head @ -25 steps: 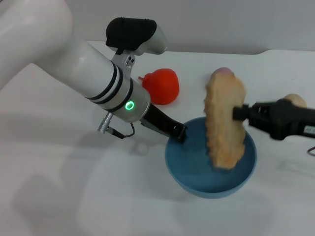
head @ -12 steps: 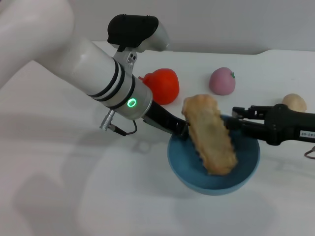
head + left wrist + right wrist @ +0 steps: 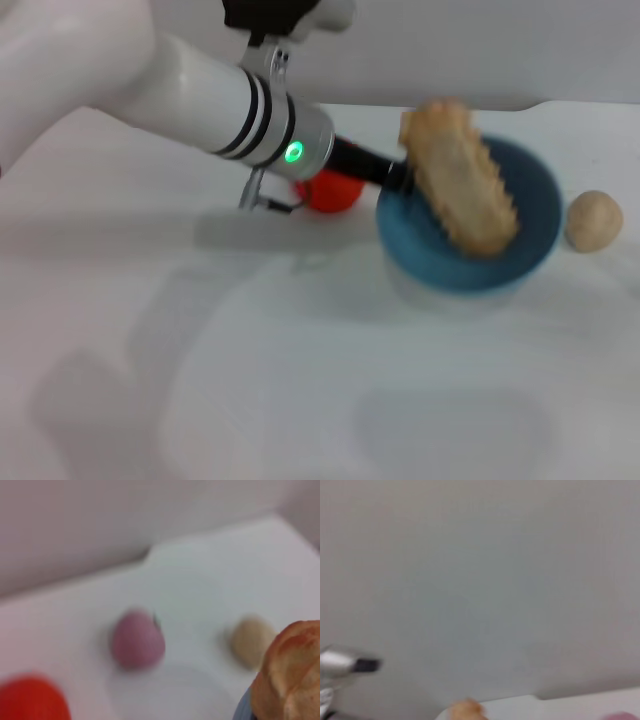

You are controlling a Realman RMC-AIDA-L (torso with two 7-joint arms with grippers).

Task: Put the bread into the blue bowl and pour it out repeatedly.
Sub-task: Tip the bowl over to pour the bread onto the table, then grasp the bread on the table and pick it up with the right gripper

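Note:
The blue bowl hangs above the table, tilted, with its shadow on the table below it. The bread, a long golden-tan slice, lies slanted inside the bowl with one end over the far rim. My left gripper is shut on the bowl's left rim and holds it up. In the left wrist view the bread and a sliver of the bowl's rim show close by. My right gripper is out of view.
A round beige ball lies right of the bowl. A red fruit-like object sits behind my left arm. A pink ball lies on the table beyond the bowl; the head view hides it.
The right gripper let go of the bread and withdrew out of view. The bread now rests in the bowl. My left gripper has lifted the bowl up and away to the right.

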